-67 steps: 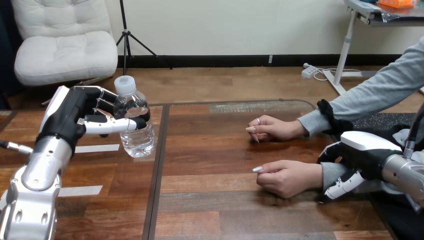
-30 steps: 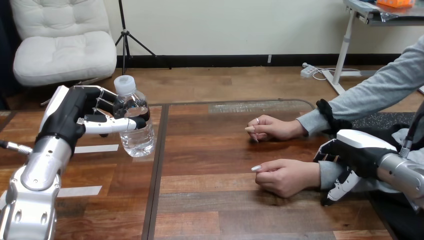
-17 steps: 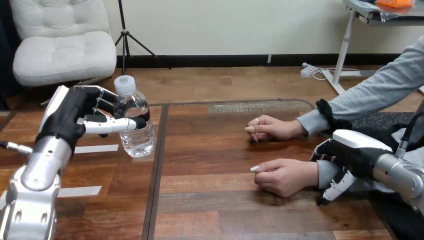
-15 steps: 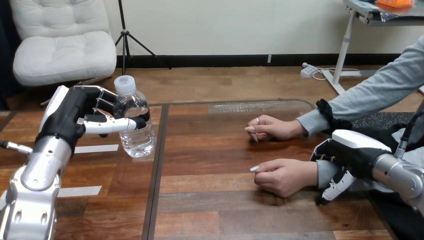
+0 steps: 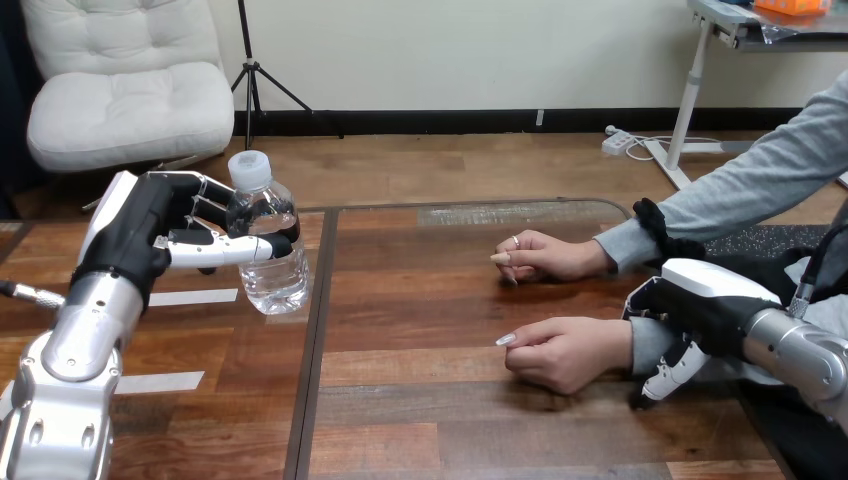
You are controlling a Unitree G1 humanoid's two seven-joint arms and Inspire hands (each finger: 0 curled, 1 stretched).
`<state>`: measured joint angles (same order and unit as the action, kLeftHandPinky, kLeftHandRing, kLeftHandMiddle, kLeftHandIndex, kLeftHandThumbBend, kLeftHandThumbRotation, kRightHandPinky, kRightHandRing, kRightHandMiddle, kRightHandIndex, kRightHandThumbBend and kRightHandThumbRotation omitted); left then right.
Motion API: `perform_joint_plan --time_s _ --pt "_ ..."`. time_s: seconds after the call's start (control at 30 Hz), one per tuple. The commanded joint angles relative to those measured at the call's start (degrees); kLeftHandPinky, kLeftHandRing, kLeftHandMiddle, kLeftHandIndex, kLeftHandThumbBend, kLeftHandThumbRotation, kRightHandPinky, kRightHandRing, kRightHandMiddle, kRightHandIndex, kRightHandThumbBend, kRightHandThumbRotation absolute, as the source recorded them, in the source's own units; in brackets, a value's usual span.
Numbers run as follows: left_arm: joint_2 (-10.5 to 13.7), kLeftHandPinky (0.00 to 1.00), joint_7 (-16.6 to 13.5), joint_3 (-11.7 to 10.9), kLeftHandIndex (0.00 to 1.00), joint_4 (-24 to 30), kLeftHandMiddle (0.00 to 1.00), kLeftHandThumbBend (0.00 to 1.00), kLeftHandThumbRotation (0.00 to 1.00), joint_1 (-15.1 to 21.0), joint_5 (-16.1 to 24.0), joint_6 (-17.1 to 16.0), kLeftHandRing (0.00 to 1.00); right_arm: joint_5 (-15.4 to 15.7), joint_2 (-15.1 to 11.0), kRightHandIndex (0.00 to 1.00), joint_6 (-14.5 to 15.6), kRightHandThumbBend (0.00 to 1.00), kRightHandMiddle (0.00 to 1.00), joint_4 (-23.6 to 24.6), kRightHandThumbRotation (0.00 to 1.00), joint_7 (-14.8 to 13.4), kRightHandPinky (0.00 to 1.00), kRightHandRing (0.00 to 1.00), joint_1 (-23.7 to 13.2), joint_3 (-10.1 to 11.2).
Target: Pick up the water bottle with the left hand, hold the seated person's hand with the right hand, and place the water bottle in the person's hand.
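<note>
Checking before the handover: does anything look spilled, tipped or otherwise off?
Nothing stands out. The water bottle is upright and capped in the left hand, the table looks dry, and the right hand is over the person's near wrist.

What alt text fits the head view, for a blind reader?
The robot's left hand grips a bottle at the left of the table. Its right hand is at the wrist of the person's nearer hand; the person's farther hand rests on the table beyond.
</note>
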<state>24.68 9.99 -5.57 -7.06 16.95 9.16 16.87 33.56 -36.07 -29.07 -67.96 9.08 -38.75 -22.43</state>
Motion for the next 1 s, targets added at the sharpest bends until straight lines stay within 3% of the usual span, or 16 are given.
perform_joint_plan --time_s 0.0,0.97 --pt "1.57 0.32 -0.27 -1.23 0.43 3.99 0.43 0.63 0.00 2.83 -0.21 -0.37 0.38 -0.84 1.06 0.53 -1.73 0.84 0.51 0.66 0.00 -2.15 0.42 0.45 -0.63 0.59" --pt "1.53 0.33 -0.32 -1.07 0.43 3.83 0.43 0.62 0.00 2.64 -0.11 -0.79 0.39 -1.21 0.79 0.43 -4.07 0.76 0.42 0.50 0.00 -4.20 0.32 0.36 -0.34 1.01"
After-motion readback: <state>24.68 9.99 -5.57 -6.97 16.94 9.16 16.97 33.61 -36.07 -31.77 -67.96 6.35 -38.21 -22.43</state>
